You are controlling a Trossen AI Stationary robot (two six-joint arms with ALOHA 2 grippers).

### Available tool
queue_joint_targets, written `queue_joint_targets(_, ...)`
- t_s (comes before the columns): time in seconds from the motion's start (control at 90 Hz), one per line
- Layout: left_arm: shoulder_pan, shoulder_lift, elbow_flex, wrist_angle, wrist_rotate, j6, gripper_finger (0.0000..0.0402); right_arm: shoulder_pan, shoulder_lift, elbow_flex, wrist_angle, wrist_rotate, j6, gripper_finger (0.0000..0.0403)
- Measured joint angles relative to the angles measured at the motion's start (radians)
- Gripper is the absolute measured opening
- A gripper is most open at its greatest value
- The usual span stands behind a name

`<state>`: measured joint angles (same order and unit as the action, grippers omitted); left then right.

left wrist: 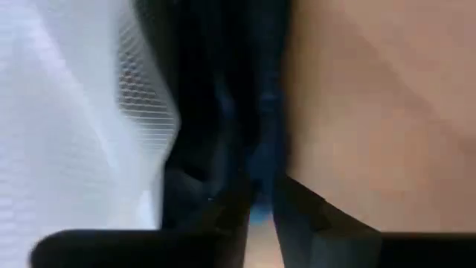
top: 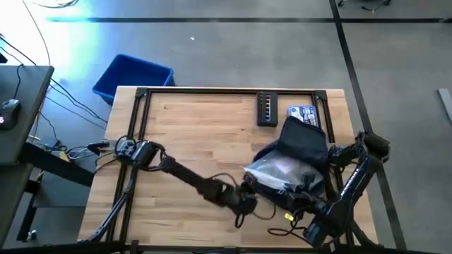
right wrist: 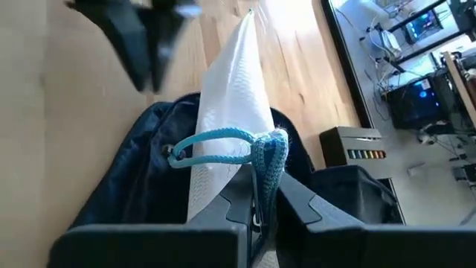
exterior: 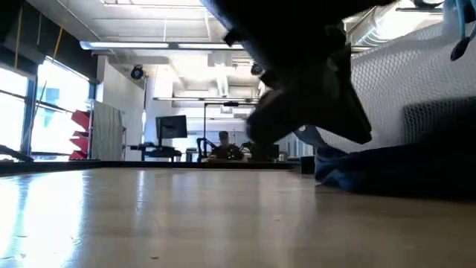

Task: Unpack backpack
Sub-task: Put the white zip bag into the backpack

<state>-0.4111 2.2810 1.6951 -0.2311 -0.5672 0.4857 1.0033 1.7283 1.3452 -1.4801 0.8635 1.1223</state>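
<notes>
Wooden table (top: 198, 127) is carrying the backpack (top: 305, 152) on its right half, near the front edge, with a white mesh pouch (top: 282, 171) coming out of its opening. Your left gripper (left wrist: 259, 212) is closed but empty in the air beside the bag, and I judge it is moving free above the table. Your right gripper (right wrist: 256, 197) is grasping the pouch's blue cord (right wrist: 223, 143) and lifting, because the cord is giving an easier hold than the slippery mesh.
</notes>
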Motion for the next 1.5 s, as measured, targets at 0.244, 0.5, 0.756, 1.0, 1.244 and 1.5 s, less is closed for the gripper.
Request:
queue_joint_targets(0.244,0.086,0.002,0.0,0.021,0.179,0.024,0.0142,0.012,0.0,0.002,-0.006,-0.002,0.003,0.0009)
queue_joint_targets(0.5,0.138,0.053,0.003,0.025,0.277,0.023,0.0159,0.012,0.0,0.002,-0.004,-0.003,0.003,0.0009)
queue_joint_targets(0.756,0.139,0.063,0.003,0.0,0.192,0.042,0.0038,0.012,0.0,0.002,-0.003,-0.003,0.003,0.0009)
queue_joint_targets(1.0,0.064,0.057,0.061,-0.244,-0.061,-0.006,0.0002,0.018,0.0,-0.02,-0.001,-0.034,0.0,0.0009)
queue_joint_targets(1.244,-0.084,0.057,0.158,-0.406,-0.223,-0.117,0.0,0.017,0.0,-0.103,0.014,-0.056,0.031,0.0009)
queue_joint_targets(1.5,-0.204,0.055,0.257,-0.449,-0.483,-0.125,0.0,0.017,0.0,-0.186,0.072,-0.114,-0.005,0.0009)
